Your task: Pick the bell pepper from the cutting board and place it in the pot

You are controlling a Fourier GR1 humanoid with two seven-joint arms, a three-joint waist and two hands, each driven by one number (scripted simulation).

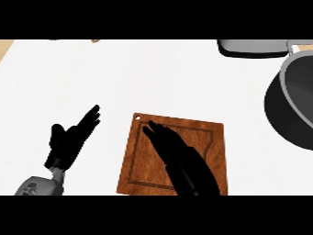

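The robot's right hand (164,137) lay with straight fingers over the wooden cutting board (145,170), the bell pepper nowhere visible, possibly hidden beneath it, while the pot (289,120) sat well apart on the desk (152,73) and the left hand (74,135) rested open.

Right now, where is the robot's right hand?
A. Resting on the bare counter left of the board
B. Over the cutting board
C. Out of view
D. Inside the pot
B: the right hand stretches across the cutting board, well short of the pot at the right edge.
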